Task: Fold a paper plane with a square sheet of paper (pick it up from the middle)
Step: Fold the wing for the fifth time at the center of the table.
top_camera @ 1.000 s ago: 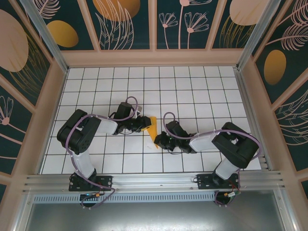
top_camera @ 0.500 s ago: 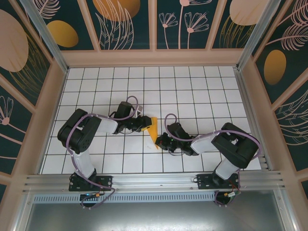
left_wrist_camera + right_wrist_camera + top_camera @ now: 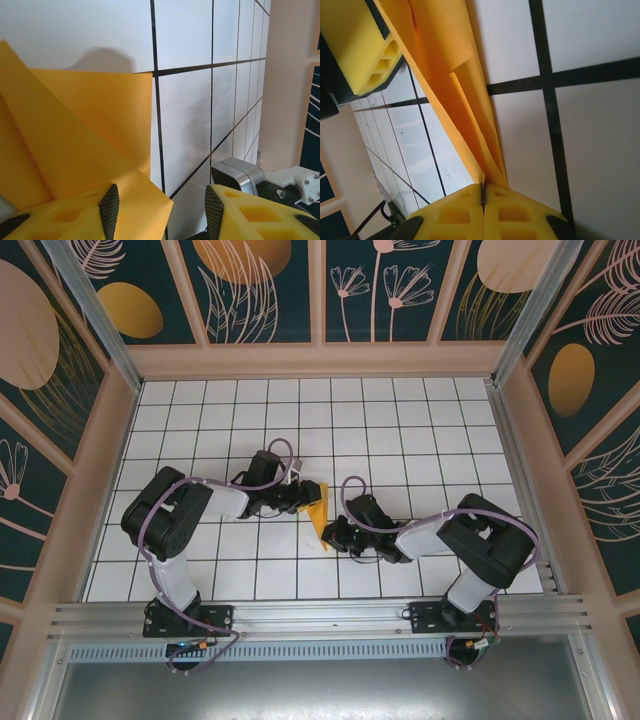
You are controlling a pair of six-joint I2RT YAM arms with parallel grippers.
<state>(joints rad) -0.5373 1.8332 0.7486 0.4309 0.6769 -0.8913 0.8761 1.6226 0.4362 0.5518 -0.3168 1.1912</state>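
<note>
Two arms reach in toward the middle of the white gridded table (image 3: 400,430), and between them sits the paper plane (image 3: 318,510), a folded piece of orange-yellow paper standing partly up off the tiles rather than lying flat. The right gripper (image 3: 333,533) comes at it from the near right side. Seen from the right wrist, its yellow fingers (image 3: 455,212) are pressed together with the paper's narrow lower end (image 3: 490,172) pinched in the seam between them, and the folded layers fan out and away from there. The left gripper (image 3: 300,497) is just beside the paper's left edge. From the left wrist, its two fingers (image 3: 109,207) stand apart with bare tile showing in the gap, and a flap of the paper (image 3: 75,140) leans over the left-hand finger without being clamped. One yellow finger of the left gripper (image 3: 357,47) also shows close against the paper's upper part in the right wrist view.
</note>
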